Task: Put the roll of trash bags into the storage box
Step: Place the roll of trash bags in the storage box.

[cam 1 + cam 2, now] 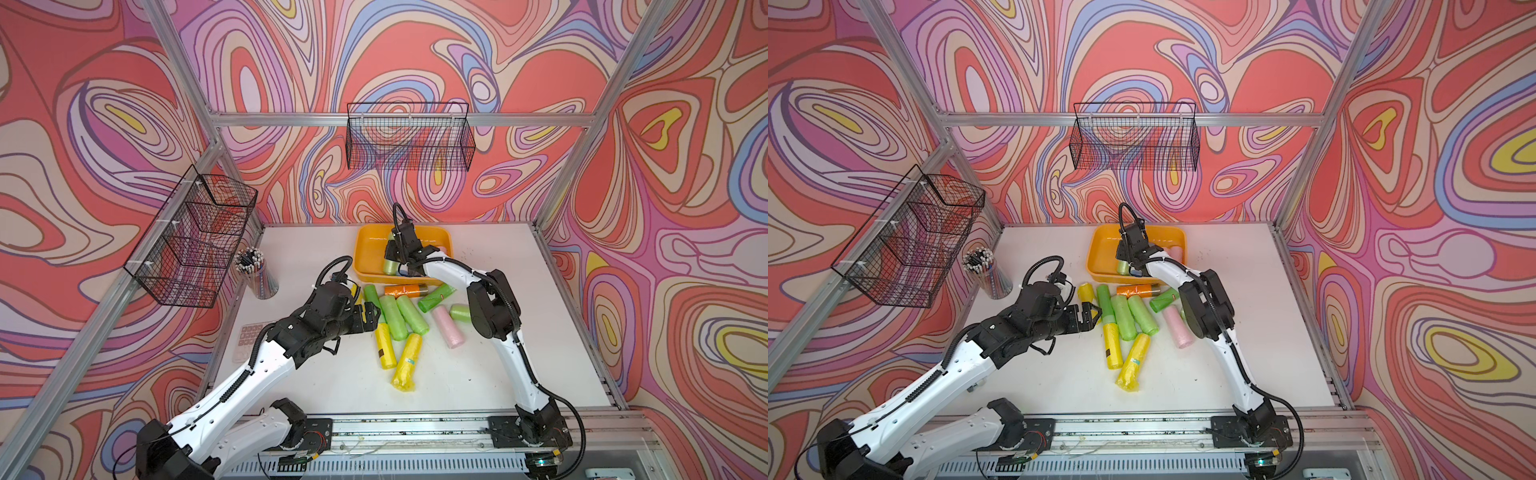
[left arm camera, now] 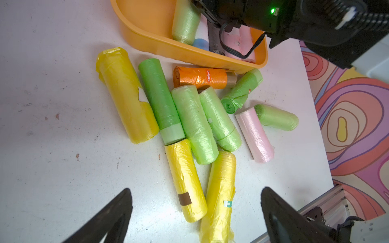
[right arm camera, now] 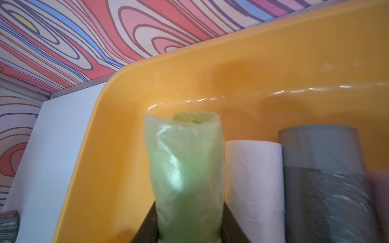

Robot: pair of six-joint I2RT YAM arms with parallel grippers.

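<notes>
Already inside the storage box (image 3: pixel 252 73), a pale green roll (image 3: pixel 185 168) sits clamped between right fingers (image 3: pixel 150 223), unreleased. Left fingers (image 2: pixel 113 214) gape wide over loose rolls (image 2: pixel 193 117) beside it.

Left gripper (image 2: pixel 195 190) spread wide, right gripper (image 3: pixel 189 212) pinched close (arm outstretched)
</notes>
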